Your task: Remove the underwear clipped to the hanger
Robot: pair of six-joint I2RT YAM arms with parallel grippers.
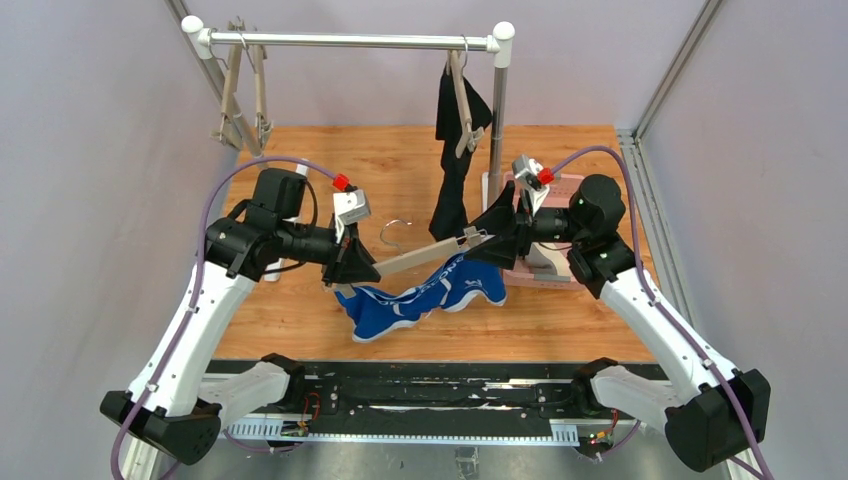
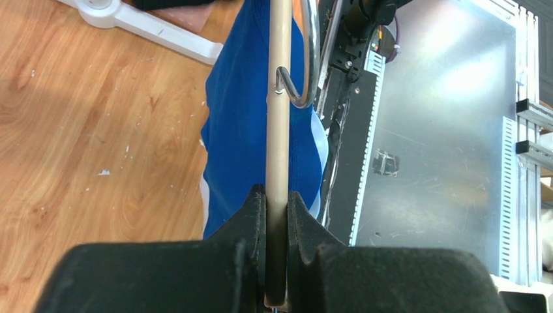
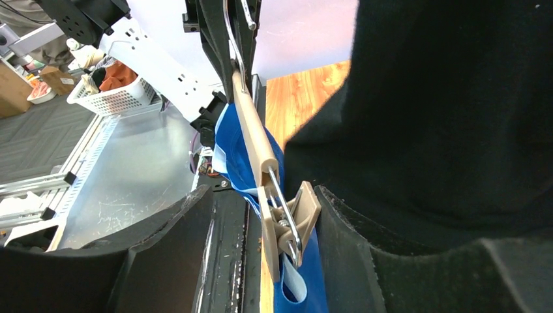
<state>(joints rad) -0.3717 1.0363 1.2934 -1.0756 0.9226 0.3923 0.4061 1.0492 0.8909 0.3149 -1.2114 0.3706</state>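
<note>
So the whole thing is coming down to the hanger (image 1: 425,257). It's lying crosswise between the two arms, long axis running left to right, a bit farther back at the right end. The left tool (image 2: 277,203) is clamping the beige bar near its left end, fingers closed tight on it, basically just holding it steady.

The blue briefs (image 1: 420,295) are hanging off the near side of the bar and sagging down toward the tabletop (image 1: 300,330), so the cloth is sitting below and in front of both tools. The right tool (image 3: 264,195) is the one that matters: its jaws are spread and straddling the clip (image 3: 290,225) at the right end. The right finger looks to be touching the clip's paddle and the other one is standing off. That clip is biting the blue fabric, so I'm guessing a squeeze there is what's coming.

The black briefs (image 1: 455,150) are hanging on the rack (image 1: 350,40) behind.

Writing-wise, the waistband is showing white letters, but I can't read them.
</note>
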